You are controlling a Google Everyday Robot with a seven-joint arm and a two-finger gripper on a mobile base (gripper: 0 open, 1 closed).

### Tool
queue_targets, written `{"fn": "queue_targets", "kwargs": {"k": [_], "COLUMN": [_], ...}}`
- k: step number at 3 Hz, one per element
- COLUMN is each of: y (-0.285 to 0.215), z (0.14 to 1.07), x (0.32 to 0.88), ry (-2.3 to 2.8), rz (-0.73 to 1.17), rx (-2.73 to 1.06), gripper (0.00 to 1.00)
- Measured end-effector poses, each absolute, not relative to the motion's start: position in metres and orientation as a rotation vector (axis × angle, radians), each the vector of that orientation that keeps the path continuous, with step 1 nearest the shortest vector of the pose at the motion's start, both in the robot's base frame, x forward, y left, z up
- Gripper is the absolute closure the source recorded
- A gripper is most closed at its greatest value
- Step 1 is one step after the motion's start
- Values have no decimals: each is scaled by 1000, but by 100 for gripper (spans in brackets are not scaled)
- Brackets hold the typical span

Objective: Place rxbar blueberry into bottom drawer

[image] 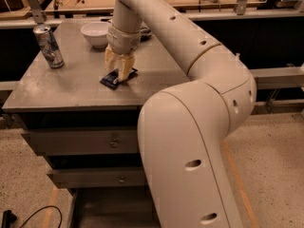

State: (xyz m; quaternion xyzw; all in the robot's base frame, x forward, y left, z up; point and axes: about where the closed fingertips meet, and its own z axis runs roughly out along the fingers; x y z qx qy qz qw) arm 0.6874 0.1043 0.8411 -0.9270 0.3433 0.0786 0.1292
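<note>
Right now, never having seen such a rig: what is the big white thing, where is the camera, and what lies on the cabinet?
The big white shape is the robot's single arm, filmed by one camera looking down along it. The arm reaches onto a grey cabinet top. Its gripper is down over the rxbar blueberry, a dark flat bar lying on that top; whether it grips the bar cannot be told. A drink can and a white bowl stand farther back. Underneath, the bottom drawer is pulled open.
</note>
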Motion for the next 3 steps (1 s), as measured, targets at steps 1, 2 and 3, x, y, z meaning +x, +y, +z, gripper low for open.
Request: {"fn": "queue_targets", "kwargs": {"k": [1, 2, 3], "y": [89, 70, 64], "z": [874, 915, 904], "x": [665, 616, 598], "ry": [1050, 1042, 1052], "rz": [236, 214, 231], "rx": [-2562, -2470, -2502], "gripper": [100, 100, 100]}}
